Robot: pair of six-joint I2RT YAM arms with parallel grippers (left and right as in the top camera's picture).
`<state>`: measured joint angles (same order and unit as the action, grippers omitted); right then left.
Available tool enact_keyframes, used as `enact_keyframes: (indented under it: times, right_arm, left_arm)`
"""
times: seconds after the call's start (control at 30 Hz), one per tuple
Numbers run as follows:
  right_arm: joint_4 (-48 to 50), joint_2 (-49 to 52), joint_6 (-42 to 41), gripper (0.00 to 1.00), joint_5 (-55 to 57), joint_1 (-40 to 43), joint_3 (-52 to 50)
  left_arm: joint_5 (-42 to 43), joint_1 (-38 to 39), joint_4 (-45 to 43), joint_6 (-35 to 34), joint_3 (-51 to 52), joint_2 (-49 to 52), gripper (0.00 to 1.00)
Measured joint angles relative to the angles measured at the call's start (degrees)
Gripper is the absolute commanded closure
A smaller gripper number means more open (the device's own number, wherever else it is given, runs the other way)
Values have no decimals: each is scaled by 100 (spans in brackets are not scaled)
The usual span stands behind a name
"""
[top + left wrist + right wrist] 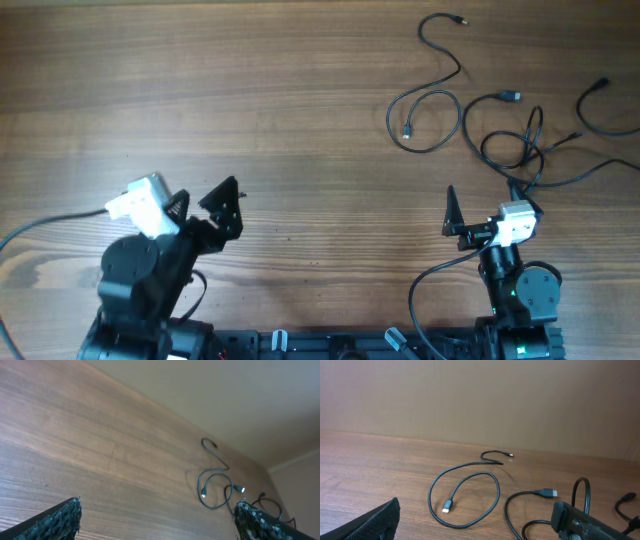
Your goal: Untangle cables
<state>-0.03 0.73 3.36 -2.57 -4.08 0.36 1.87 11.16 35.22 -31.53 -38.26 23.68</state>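
Note:
Several thin black cables lie at the far right of the wooden table. One cable lies apart in a single loop; it also shows in the left wrist view and the right wrist view. A tangled bundle lies to its right, with another strand running towards the table's right edge. My right gripper is open and empty, just short of the bundle; in the right wrist view the looped cable lies ahead of its fingers. My left gripper is open and empty, far to the left.
The wooden table stretches bare to the left of the cables. A thicker black wire runs from the left arm to the table's left edge. The arm bases stand at the near edge. A plain wall rises behind the table.

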Motion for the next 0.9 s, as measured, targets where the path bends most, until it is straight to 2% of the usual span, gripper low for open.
enact_keyframes:
  times: [0.33, 0.47, 0.6, 0.73, 0.9]
  right_arm:
    - [0, 0, 0, 0, 0, 0, 0]
    - [0, 0, 0, 0, 0, 0, 0]
    - [0, 0, 0, 0, 0, 0, 0]
    - [0, 0, 0, 0, 0, 0, 0]
    - [0, 0, 2, 0, 0, 0, 0]
  left_arm:
    - [-55, -693, -170, 2, 1139, -1996, 0]
    - [-81, -916, -1134, 22, 1434, -2284, 0]
    - [-76, -973, -3038, 52, 1786, -2295, 0]
    - [-76, -975, -4417, 70, 2371, -2299, 0]
    - [-76, -975, -4996, 70, 3086, -2299, 0]
